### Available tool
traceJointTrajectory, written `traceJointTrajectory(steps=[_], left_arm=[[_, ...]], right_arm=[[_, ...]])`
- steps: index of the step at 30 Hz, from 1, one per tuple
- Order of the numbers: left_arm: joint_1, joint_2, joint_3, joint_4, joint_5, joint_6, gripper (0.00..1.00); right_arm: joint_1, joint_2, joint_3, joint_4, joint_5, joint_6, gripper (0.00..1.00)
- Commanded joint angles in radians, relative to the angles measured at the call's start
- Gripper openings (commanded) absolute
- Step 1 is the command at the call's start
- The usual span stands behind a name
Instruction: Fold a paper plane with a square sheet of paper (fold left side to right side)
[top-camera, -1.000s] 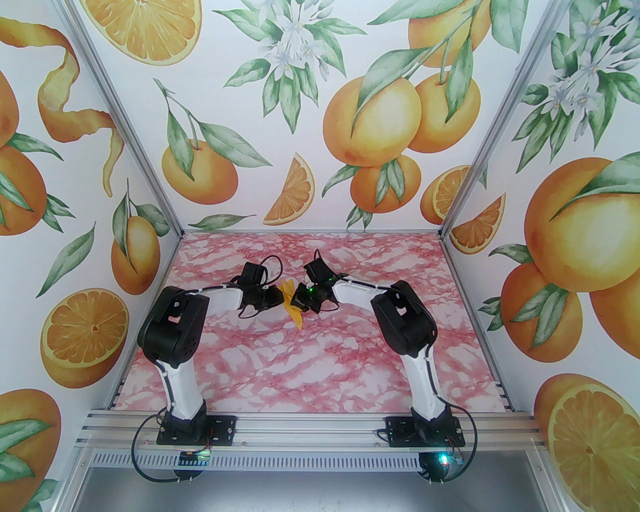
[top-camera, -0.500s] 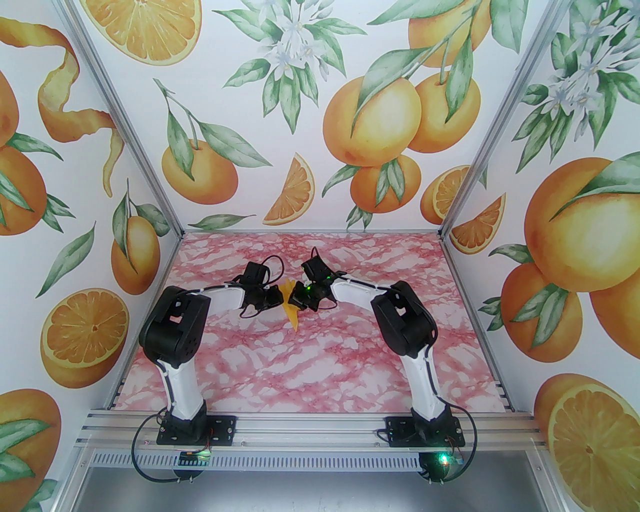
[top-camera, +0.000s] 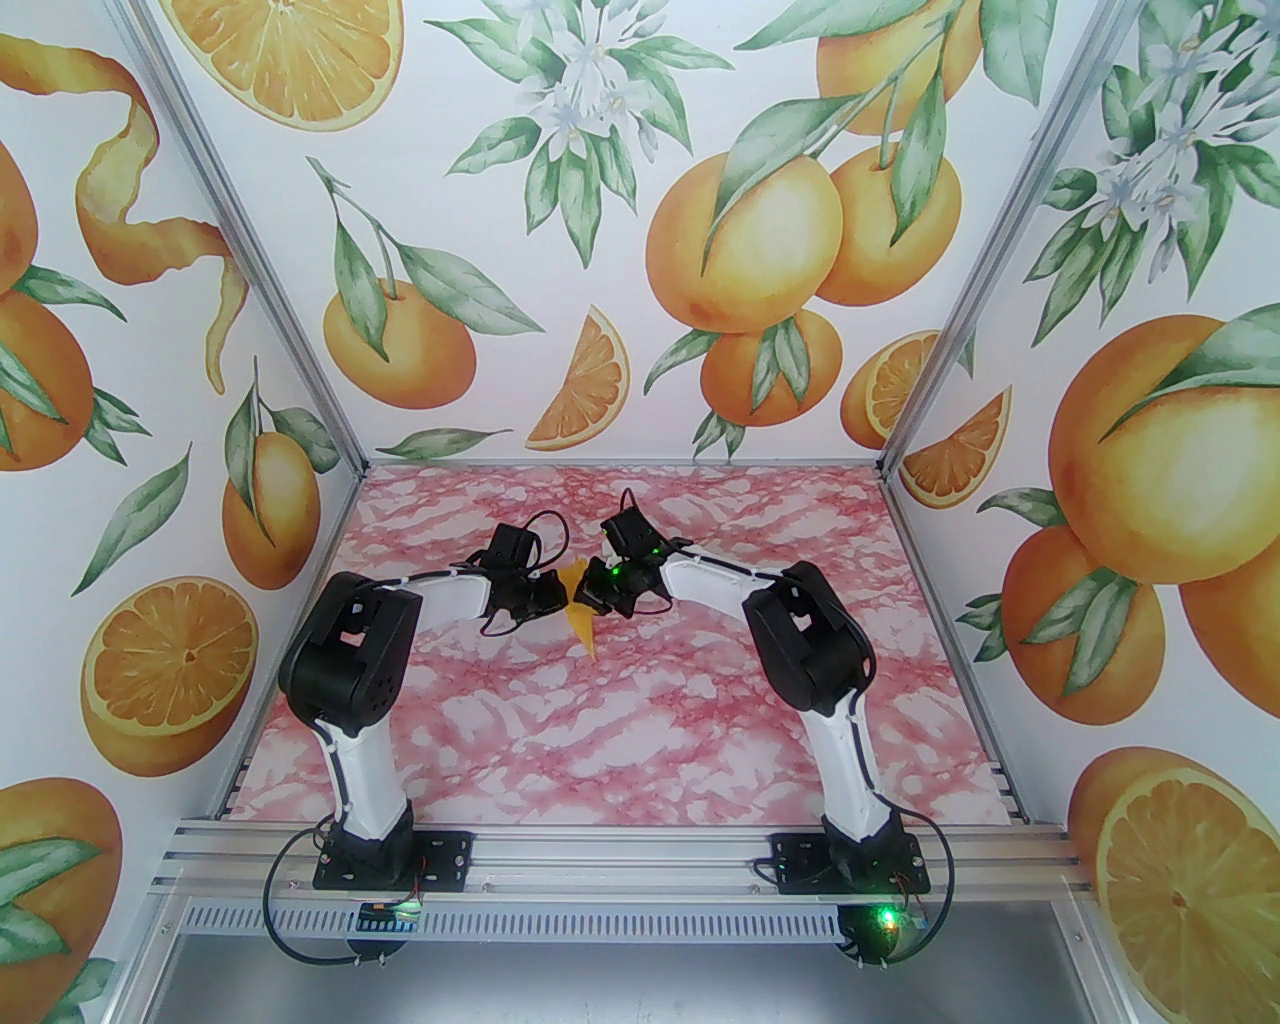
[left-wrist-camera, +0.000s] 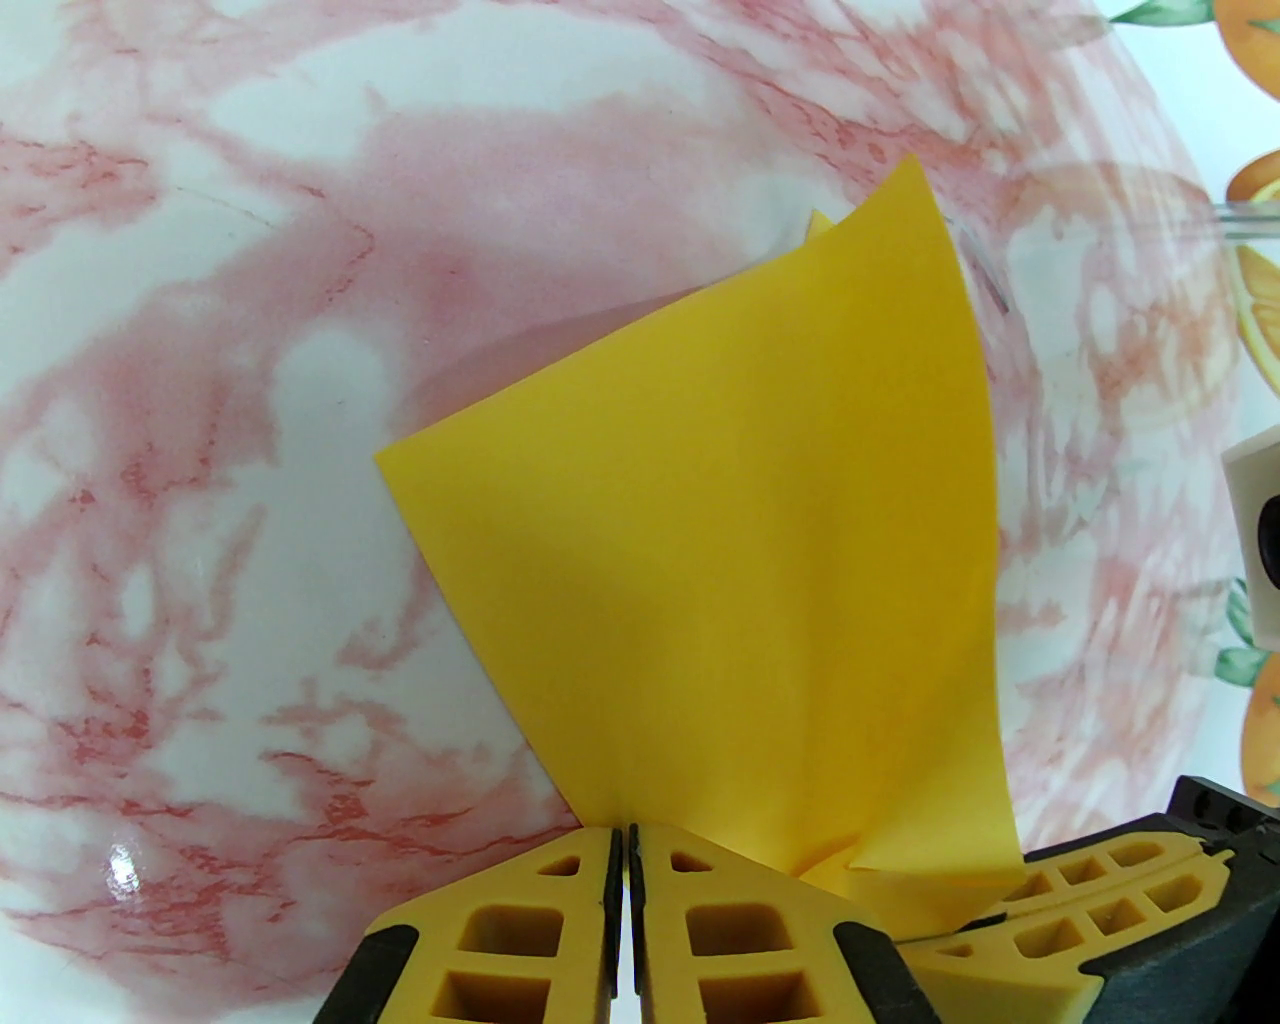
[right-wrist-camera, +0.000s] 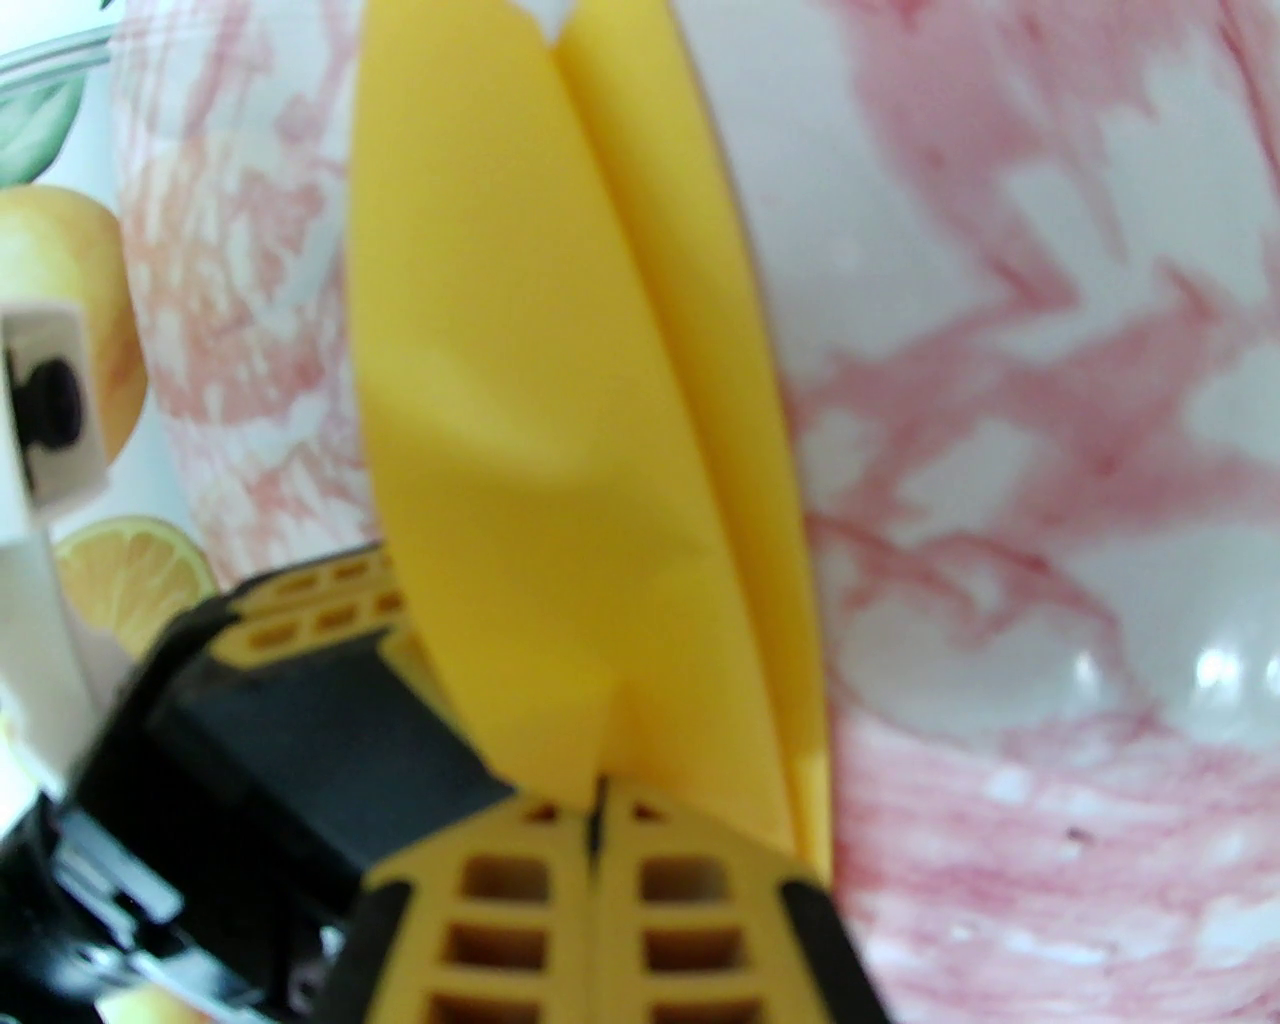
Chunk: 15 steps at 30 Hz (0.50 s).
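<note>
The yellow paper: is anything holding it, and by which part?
Both hold it. The left gripper and the right gripper are shut on the folded yellow paper, pinching it from opposite sides.

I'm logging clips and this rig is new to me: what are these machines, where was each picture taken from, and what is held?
Two robot arms stand bolted at the near edge of a pink marbled table. The wide picture comes from a fixed camera above and behind them; the two close-ups come from wrist cameras. The left gripper and right gripper meet mid-table, both shut on one folded yellow paper, pinched from opposite sides.
</note>
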Motion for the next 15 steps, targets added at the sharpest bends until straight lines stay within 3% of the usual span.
traceJointTrajectory(steps=[1, 15], left_arm=[[-0.043, 0.055, 0.006, 0.01, 0.047, -0.013, 0.12], [-0.045, 0.067, 0.016, 0.012, 0.057, -0.014, 0.12]], right_arm=[[0.01, 0.034, 0.029, -0.011, -0.001, -0.008, 0.0], [0.012, 0.058, 0.048, -0.006, -0.007, -0.003, 0.0]])
